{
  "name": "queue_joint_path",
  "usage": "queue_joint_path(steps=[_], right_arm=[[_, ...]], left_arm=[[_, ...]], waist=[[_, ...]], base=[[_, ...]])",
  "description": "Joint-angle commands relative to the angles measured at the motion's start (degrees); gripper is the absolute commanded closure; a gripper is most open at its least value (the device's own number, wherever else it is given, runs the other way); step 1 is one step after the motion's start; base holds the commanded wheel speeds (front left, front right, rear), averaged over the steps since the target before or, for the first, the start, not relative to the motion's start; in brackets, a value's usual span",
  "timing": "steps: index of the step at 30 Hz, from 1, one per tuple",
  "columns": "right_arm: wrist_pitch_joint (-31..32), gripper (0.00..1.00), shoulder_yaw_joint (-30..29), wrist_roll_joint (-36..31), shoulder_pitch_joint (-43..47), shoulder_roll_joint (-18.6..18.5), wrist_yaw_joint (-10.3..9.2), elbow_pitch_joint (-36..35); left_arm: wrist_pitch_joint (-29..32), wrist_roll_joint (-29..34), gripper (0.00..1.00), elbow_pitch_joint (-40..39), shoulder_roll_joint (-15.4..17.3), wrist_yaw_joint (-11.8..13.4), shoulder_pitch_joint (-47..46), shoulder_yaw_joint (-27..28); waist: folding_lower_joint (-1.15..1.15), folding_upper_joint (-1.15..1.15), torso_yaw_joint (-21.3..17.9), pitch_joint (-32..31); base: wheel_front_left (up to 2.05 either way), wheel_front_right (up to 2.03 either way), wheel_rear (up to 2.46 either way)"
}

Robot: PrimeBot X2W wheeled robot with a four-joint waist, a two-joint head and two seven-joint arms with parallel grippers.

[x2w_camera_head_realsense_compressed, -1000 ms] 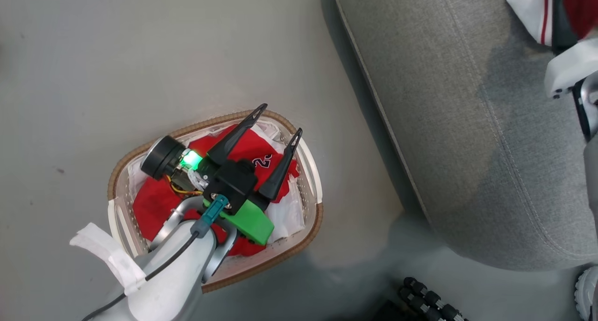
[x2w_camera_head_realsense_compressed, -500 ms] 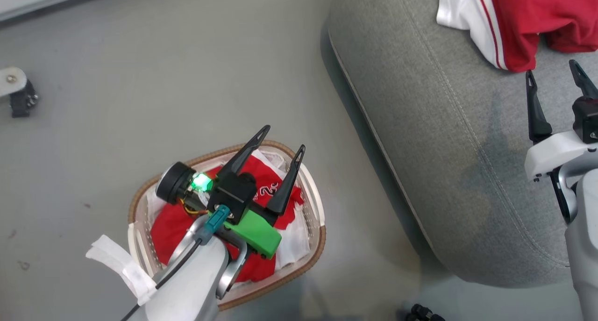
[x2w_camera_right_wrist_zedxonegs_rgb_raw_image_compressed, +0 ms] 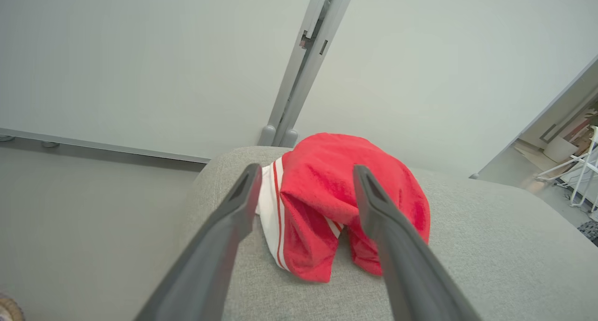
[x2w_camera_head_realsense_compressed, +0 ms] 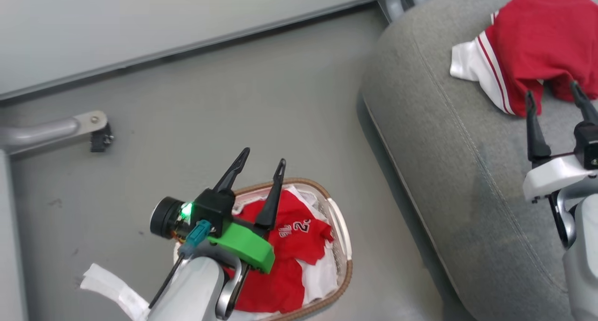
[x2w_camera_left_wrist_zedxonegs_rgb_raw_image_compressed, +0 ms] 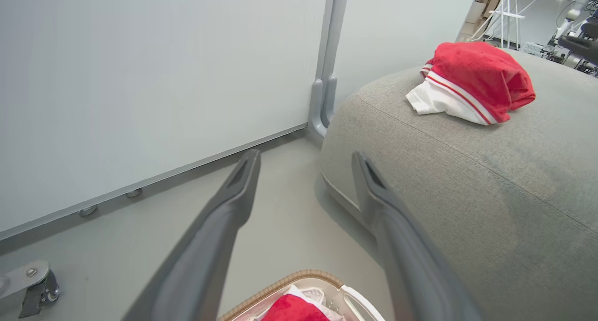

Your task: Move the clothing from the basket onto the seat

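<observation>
There are two tools, the left tool and the right tool. Each one has two long dark fingers, so four fingers in all. There is one basket and one seat. There are two red heaps of clothes, the seat heap and the basket heap. I cannot tell how many pieces each heap has. One small black wheel is on the floor.
</observation>
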Motion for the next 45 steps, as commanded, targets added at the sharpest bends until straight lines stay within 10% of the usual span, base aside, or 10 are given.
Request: queue_joint_path(steps=[1,14,45], right_arm=[[-0.3,0.0,0.1,0.6,1.7,0.5,-0.08,-0.4],[-0.3,0.0,2.2,3.2,9.1,8.6,-0.08,-4.2],[-0.3,0.0,9.3,16.9,20.3,9.5,-0.08,-1.5]], left_arm=[[-0.1,-0.4,0.0,0.0,-0.1,0.3,1.7,0.9],[-0.1,-0.6,0.0,-0.8,-1.6,1.0,11.4,12.8],[-0.1,-1.3,0.0,-3.8,-2.0,1.7,20.7,18.5]], waist=[[0.0,0.0,5.4,-5.6],[0.0,0.0,10.9,-12.2],[0.0,0.0,12.1,-17.6]], base=[[0.0,0.0,0.0],[0.0,0.0,0.0],[0.0,0.0,0.0]])
